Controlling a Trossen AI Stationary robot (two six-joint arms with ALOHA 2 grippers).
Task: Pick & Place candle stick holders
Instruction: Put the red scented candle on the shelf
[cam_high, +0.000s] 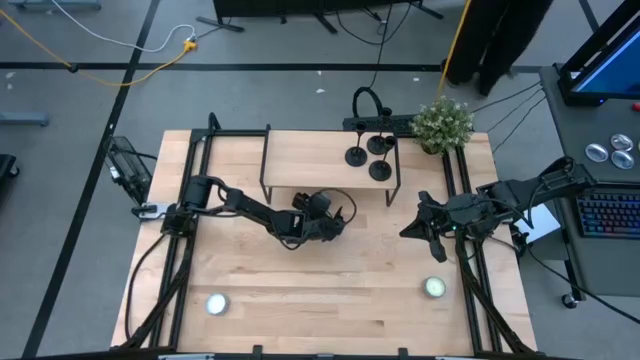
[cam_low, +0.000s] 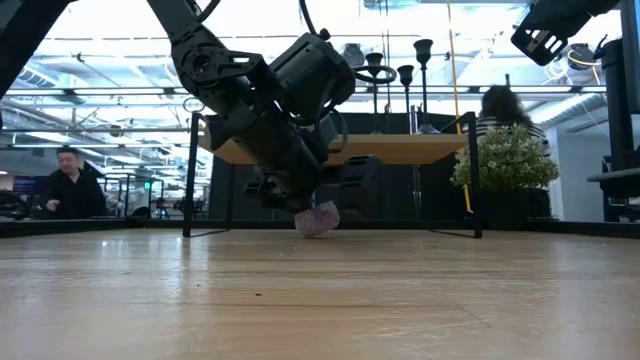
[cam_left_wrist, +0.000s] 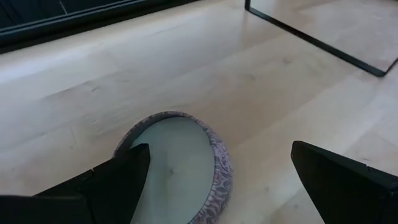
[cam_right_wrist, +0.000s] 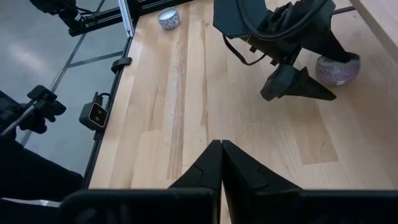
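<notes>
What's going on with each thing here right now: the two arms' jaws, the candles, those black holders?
Left gripper: jaws open, low over the patterned tealight, not gripping it.
Right gripper: jaws shut, empty, at the table's right side.
Patterned tealight: resting on the table.
Candle stick holders: three, upright on the raised shelf.
Two other tealights: on the table's front edge, untouched.

Bright, even overhead light; low view backlit

candle stick holders (cam_high: 368, 154): 3, black, on raised shelf (cam_high: 310, 160) | tealight candles (cam_high: 216, 304): 3, white, on counter (cam_high: 330, 285) | potted plant (cam_high: 442, 123): 1 | robot arms: 2 | people (cam_low: 68, 188) in background: 2
</notes>
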